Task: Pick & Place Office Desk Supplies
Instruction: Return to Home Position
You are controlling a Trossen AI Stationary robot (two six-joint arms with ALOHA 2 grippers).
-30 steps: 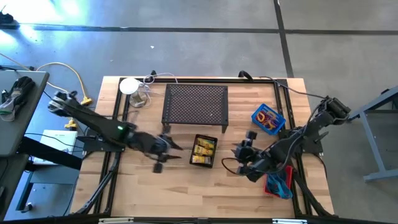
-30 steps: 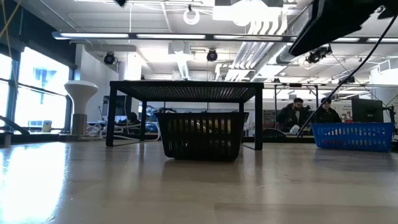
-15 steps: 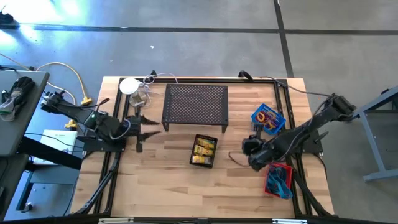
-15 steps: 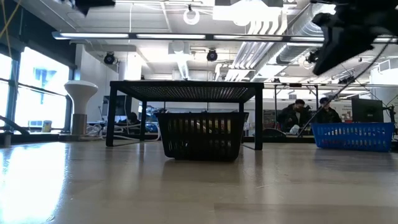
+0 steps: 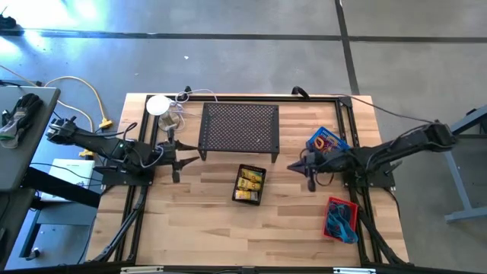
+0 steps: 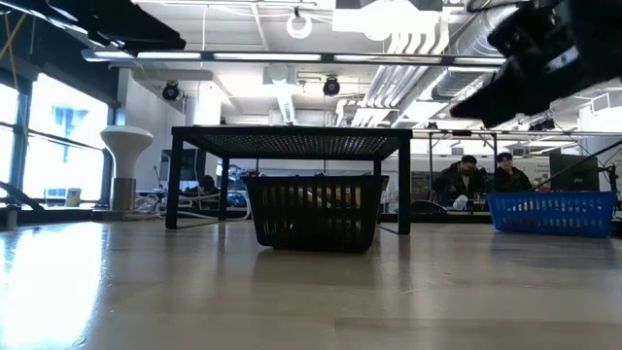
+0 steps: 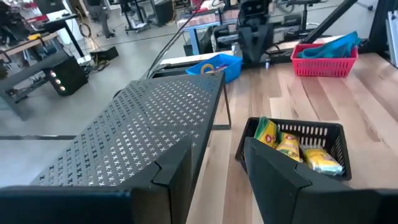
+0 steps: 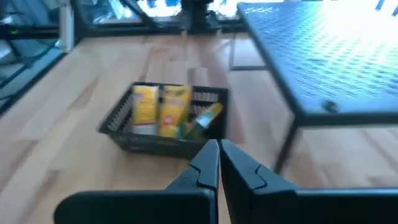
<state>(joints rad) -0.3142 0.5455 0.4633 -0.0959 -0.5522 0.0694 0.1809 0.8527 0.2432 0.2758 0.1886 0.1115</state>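
Yellow rectangular packets [image 5: 249, 183] lie in a small black mesh basket [image 5: 262, 199] at the table's middle, also seen as packets [image 8: 160, 109] and packets [image 7: 292, 147] in the wrist views. Coloured rings [image 5: 327, 143] sit in the blue basket. My left gripper [image 5: 194, 158] [image 7: 217, 171] is open, above the table to the left of the black basket, pointing toward it. My right gripper [image 5: 290, 165] [image 8: 219, 155] is shut, to the right of the black basket, pointing toward it. Neither holds anything.
A large black perforated stand [image 5: 239, 128] stands behind the black basket. The blue basket [image 5: 340, 154] is at the right and a red basket [image 5: 332, 204] with blue contents at the right near corner. A white mushroom-shaped object [image 5: 157, 105] stands at the far left. People sit in the room beyond the table [image 6: 476, 180].
My left gripper has drawn back from beside the black basket toward the table's left and far side. My right arm has swung from the near right toward the far edge and stretched out, its gripper now pointing toward the table's left. The baskets have stayed in place.
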